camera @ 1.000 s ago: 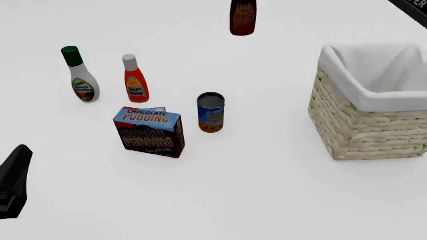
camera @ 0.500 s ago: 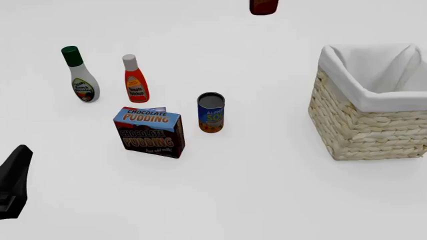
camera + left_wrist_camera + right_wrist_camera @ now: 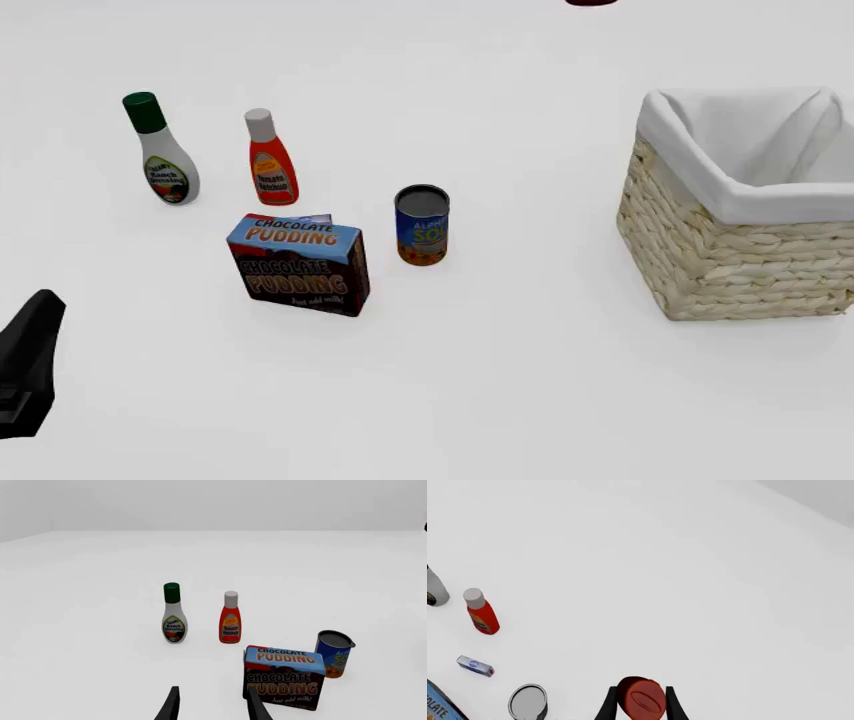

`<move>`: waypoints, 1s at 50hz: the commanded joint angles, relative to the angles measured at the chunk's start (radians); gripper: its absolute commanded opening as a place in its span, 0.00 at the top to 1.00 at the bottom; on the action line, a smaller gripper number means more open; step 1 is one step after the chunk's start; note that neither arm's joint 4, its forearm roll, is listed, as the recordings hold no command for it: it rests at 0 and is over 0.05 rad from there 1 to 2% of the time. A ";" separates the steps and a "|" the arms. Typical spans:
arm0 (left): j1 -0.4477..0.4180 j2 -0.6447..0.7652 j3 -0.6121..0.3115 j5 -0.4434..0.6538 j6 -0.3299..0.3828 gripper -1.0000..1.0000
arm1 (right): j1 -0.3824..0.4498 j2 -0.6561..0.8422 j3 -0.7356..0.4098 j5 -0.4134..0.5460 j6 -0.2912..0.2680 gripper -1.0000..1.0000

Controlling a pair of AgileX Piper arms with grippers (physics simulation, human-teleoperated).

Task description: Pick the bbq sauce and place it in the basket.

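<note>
Gripping the bbq sauce by its neck, the right claw had a finger on each side of the red cap, which filled the gap between them in the right wrist view. From the front camera only a dark sliver of that bottle showed at the top edge of the frame, high above the tabletop, to the left of the basket and not over its opening. The basket sat at the right of the tabletop, pale wicker with a white cloth folded over its rim, and what showed of its inside held nothing but the lining.

The left claw hung low at the near left with its two fingers spread apart and nothing between them. Just ahead of it stood the chocolate pudding box, and beside that, towards the basket, the blue soup can. Farther back stood the ketchup bottle with the white cap and, to its left, the ranch dressing bottle with the green cap, both upright and apart from one another. A small blue-and-white packet lay flat behind the pudding box.
</note>
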 commanded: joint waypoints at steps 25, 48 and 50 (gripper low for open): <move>0.000 0.000 0.000 0.000 0.000 0.00 | -0.192 -0.244 0.290 -0.069 0.021 1.00; 0.000 0.000 0.000 0.000 0.000 0.00 | -0.299 -0.336 0.494 -0.155 0.027 1.00; 0.000 0.000 0.000 0.000 0.000 0.00 | -0.310 -0.341 0.516 -0.168 0.028 1.00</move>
